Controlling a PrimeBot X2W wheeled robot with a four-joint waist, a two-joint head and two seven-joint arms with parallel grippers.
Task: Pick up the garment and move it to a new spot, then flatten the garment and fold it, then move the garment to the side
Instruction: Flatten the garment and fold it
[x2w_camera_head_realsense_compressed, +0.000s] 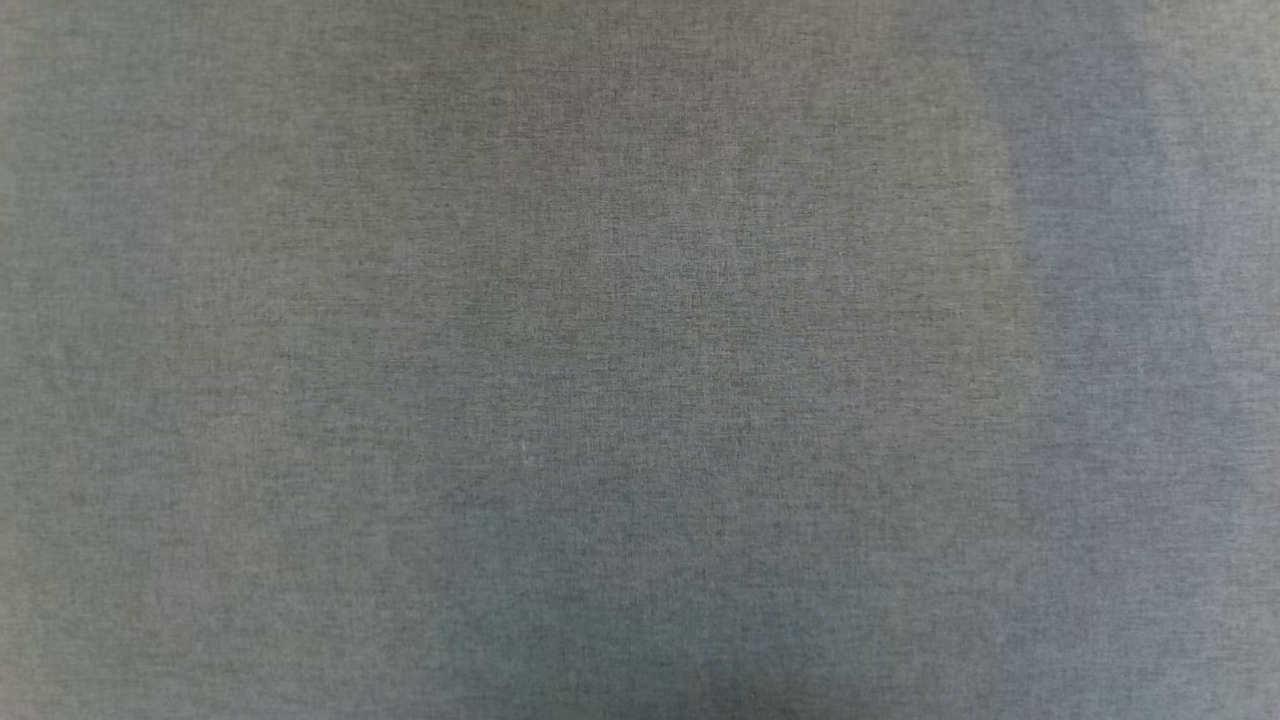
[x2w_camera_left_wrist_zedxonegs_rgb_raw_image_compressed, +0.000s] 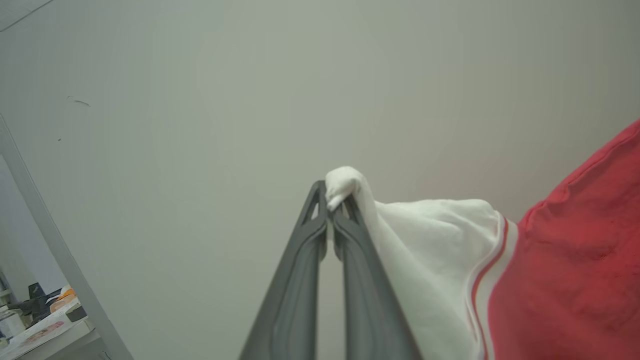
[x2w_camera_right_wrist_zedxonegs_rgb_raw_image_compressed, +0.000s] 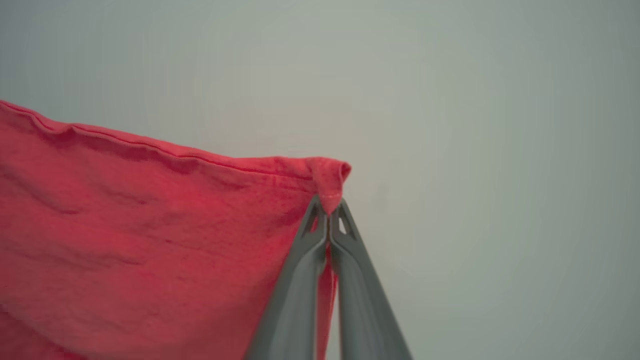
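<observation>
The garment is a red shirt with a white sleeve edged in red and white stripes, held up in the air. In the left wrist view my left gripper is shut on the tip of the white sleeve, and the cloth drapes away to the right. In the right wrist view my right gripper is shut on a hemmed red corner of the garment, whose cloth spreads left and down from the pinch. Both grippers point up toward a pale wall.
The head view looks down on plain grey woven cloth with soft shadows. In the left wrist view a pale wall lies behind the gripper, and a cluttered white table with a grey post stands at the lower left.
</observation>
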